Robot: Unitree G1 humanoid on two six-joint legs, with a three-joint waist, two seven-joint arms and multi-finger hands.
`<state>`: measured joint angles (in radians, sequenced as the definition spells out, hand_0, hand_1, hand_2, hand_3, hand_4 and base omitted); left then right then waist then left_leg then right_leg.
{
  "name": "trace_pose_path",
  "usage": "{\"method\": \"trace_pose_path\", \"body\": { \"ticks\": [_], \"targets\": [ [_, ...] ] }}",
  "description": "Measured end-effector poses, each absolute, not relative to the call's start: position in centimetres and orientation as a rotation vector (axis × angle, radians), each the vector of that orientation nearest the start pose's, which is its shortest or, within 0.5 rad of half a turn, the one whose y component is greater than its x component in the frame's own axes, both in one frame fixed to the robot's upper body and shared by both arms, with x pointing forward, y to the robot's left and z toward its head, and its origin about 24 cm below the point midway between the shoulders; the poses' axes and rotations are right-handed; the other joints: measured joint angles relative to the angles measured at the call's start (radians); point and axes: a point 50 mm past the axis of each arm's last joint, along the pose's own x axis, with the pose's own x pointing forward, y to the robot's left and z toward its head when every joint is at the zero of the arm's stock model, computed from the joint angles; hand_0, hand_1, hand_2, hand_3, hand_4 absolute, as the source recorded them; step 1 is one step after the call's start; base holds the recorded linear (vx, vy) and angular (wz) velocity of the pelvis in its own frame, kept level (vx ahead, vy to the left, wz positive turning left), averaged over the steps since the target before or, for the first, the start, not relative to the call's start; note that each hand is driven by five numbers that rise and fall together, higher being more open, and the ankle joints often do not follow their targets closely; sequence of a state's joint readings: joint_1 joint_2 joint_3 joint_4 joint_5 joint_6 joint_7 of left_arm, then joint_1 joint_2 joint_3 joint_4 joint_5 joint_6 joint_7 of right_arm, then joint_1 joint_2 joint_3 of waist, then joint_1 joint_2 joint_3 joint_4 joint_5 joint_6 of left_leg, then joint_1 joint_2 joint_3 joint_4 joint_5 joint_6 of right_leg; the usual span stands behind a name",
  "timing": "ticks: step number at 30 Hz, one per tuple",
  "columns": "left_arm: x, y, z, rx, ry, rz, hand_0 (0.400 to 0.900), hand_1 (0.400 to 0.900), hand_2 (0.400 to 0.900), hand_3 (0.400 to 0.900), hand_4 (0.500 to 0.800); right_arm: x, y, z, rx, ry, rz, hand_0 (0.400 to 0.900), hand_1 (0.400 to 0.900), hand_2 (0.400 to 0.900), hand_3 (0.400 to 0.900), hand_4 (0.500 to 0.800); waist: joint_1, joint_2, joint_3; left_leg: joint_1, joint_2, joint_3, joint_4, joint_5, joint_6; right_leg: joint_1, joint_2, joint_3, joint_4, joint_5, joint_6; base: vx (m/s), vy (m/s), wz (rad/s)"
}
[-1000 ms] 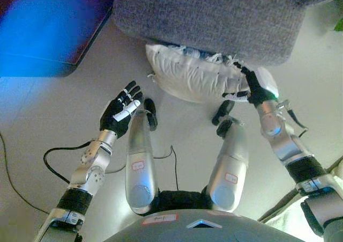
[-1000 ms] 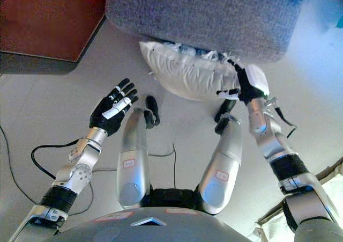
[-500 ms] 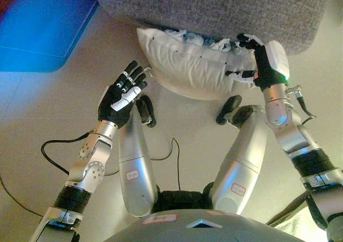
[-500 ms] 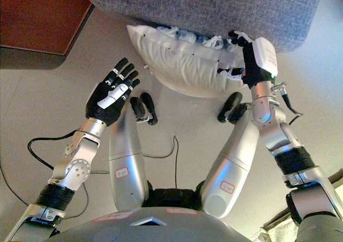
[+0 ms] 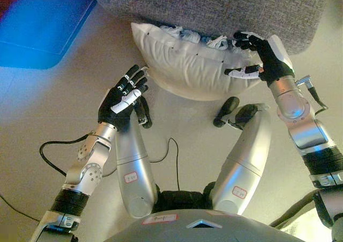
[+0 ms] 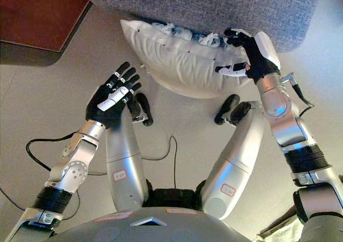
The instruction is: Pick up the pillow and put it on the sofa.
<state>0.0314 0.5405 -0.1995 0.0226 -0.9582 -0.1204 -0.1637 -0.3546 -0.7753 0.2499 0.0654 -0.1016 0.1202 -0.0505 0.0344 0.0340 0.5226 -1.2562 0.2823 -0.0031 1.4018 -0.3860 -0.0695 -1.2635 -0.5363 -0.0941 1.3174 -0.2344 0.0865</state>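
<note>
Right robot hand [image 5: 263, 59] open at the pillow's [image 5: 187, 65] right end; left robot hand [image 5: 122, 98] spread open just beside it.

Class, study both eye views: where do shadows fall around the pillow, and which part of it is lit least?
Left eye view: a soft shadow lies on the floor along the near edge of the pillow. Right eye view: the pillow's far edge is dimmest, tucked under the overhang of the sofa.
</note>
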Motion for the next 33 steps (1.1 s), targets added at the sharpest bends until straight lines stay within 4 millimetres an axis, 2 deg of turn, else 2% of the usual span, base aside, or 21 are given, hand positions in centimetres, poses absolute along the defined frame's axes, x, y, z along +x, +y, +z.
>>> {"method": "trace_pose_path", "body": {
  "ticks": [8,12,14,17,19,21,24,28,33],
  "targets": [
    [24.2,20.7,5.1,-0.425,0.023,-0.258,0.900,0.900,0.900,0.900,0.800,30.9,-22.9,13.5,-0.935,-0.108,0.133,0.900,0.900,0.900,0.900,0.800,-0.001,0.000,0.000,-0.009,0.012,-0.016,0.027,-0.005,-0.010,-0.006,-0.001,0.000,0.034,-0.017,-0.006,0.02,-0.022,0.03],
    [24.2,20.8,5.2,-0.419,0.022,-0.260,0.900,0.900,0.900,0.900,0.800,30.9,-23.1,13.9,-1.018,-0.115,0.167,0.900,0.900,0.900,0.900,0.800,0.001,0.000,0.000,-0.013,0.012,-0.018,0.026,-0.005,-0.011,-0.012,-0.005,-0.001,0.047,-0.025,-0.013,0.02,-0.029,0.05],
    [24.2,20.8,5.3,-0.418,0.021,-0.263,0.900,0.900,0.900,0.900,0.800,31.0,-23.1,14.0,-1.092,-0.110,0.188,0.900,0.900,0.900,0.900,0.800,0.002,0.000,0.000,-0.015,0.012,-0.018,0.027,-0.005,-0.011,-0.015,-0.012,-0.001,0.056,-0.031,-0.015,0.01,-0.012,0.02],
    [24.1,20.6,5.5,-0.418,0.014,-0.274,0.900,0.900,0.900,0.900,0.800,30.9,-22.8,12.1,-1.285,-0.050,0.264,0.900,0.900,0.900,0.900,0.800,0.029,0.001,0.000,-0.017,0.014,-0.018,0.029,-0.004,-0.012,-0.019,-0.019,-0.002,0.073,-0.050,-0.017,0.01,-0.037,0.02],
    [23.9,20.8,5.6,-0.410,0.015,-0.277,0.900,0.900,0.900,0.900,0.800,30.9,-22.5,11.7,-1.382,-0.058,0.282,0.900,0.900,0.900,0.900,0.800,0.047,0.001,0.000,-0.017,0.015,-0.019,0.036,-0.004,-0.017,-0.019,-0.021,-0.001,0.086,-0.063,-0.014,0.00,-0.036,0.01],
    [23.9,21.0,5.6,-0.416,0.017,-0.274,0.900,0.900,0.900,0.900,0.800,31.1,-22.2,12.0,-1.459,-0.087,0.275,0.900,0.900,0.900,0.900,0.800,0.056,0.001,0.000,-0.019,0.015,-0.021,0.044,-0.008,-0.032,-0.017,-0.027,-0.001,0.095,-0.074,-0.008,0.00,-0.015,0.00],
    [23.9,21.2,5.7,-0.417,0.019,-0.271,0.900,0.900,0.900,0.900,0.800,31.6,-22.0,12.7,-1.570,-0.123,0.212,0.900,0.900,0.900,0.900,0.800,0.057,0.001,0.000,-0.019,0.014,-0.020,0.049,-0.015,-0.033,-0.009,-0.034,-0.004,0.095,-0.080,0.001,0.00,0.000,0.00],
    [23.9,21.2,5.7,-0.416,0.018,-0.266,0.900,0.900,0.900,0.900,0.800,31.6,-21.8,11.9,-1.667,-0.110,0.167,0.900,0.900,0.900,0.900,0.800,0.067,0.001,0.000,-0.019,0.014,-0.019,0.051,-0.023,-0.029,0.000,-0.035,-0.012,0.088,-0.080,0.001,0.00,0.000,0.00],
    [23.8,21.2,5.7,-0.417,0.013,-0.262,0.900,0.900,0.900,0.900,0.800,31.7,-21.3,11.0,-1.683,-0.083,0.087,0.900,0.900,0.900,0.900,0.800,0.080,0.001,0.000,-0.018,0.016,-0.022,0.045,-0.022,-0.027,0.004,-0.034,-0.017,0.082,-0.083,0.006,0.00,0.000,0.00]
  ]
}}
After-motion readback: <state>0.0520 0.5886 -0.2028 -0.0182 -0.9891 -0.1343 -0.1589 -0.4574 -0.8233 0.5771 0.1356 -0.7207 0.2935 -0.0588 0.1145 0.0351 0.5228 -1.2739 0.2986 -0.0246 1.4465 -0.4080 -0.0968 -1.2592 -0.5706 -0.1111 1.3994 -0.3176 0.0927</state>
